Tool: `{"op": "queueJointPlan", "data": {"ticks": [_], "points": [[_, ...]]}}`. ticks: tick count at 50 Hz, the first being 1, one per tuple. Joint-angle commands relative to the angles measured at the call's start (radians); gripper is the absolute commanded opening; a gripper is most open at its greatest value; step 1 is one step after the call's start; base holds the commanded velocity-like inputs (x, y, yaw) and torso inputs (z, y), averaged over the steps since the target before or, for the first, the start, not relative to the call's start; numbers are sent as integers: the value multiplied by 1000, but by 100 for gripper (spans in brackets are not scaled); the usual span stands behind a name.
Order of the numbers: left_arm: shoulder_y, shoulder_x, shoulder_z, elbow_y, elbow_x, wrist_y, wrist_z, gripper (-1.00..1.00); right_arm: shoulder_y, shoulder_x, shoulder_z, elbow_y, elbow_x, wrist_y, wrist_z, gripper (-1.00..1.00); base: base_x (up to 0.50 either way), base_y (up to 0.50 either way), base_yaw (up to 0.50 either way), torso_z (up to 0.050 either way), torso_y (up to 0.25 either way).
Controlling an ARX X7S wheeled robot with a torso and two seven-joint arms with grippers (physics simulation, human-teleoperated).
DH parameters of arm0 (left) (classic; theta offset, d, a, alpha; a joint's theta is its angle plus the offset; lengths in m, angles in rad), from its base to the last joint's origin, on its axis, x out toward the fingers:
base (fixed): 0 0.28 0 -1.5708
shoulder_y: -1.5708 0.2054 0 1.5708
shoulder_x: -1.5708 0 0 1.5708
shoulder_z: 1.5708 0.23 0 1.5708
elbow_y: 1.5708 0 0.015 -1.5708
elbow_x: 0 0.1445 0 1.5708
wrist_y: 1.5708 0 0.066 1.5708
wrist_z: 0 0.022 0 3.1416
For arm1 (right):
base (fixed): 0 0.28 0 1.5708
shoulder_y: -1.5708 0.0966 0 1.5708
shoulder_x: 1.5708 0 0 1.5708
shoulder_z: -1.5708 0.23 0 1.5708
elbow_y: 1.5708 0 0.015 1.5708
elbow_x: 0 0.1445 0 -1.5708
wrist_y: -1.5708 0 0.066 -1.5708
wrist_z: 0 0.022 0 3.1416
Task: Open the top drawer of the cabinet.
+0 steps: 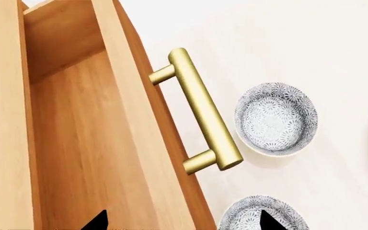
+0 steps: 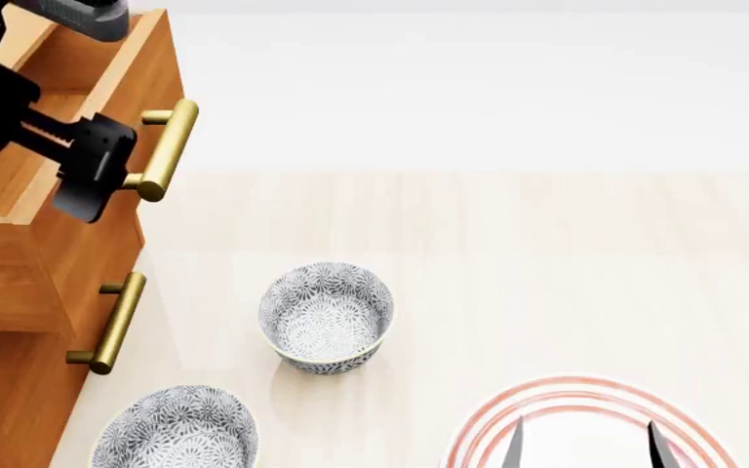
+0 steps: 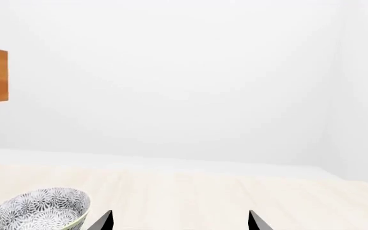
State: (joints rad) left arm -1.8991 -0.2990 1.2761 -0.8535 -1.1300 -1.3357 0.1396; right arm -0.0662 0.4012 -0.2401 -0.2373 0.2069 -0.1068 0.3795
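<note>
orange-brown wooden top drawer point(image 2: 101, 68) stands pulled out of boxy wooden cabinet point(image 2: 11, 390) | left end effector point(image 1: 180, 223) spread, off brass bar handle point(image 1: 203, 108) | right end effector point(image 3: 180, 221) spread, idle | step: opening looks done; next: retreat clear

In the head view the cabinet point(image 2: 36, 283) runs off the left and bottom edges, and the left arm hides part of the top drawer point(image 2: 114, 78). The red-ringed plate point(image 2: 583, 400) and the nearer patterned bowl point(image 2: 179, 429) are cut by the bottom edge. Only two dark fingertips of the right gripper point(image 3: 180, 221) and of the left gripper point(image 1: 184, 221) show in the wrist views, the rest out of frame.
</note>
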Motion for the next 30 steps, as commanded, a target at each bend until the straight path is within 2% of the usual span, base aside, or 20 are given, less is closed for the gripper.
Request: {"op": "queueJointPlan", "data": {"ticks": [1,30], "points": [[14,3,11,-21,9,13,9,100,0,1,-5,3,-2,-2,1,100,0,0,0,0,0],[56,19,44,-71,34,48,55,100,2,5,-11,14,-1,-11,1,100,0,0,0,0,0]]}}
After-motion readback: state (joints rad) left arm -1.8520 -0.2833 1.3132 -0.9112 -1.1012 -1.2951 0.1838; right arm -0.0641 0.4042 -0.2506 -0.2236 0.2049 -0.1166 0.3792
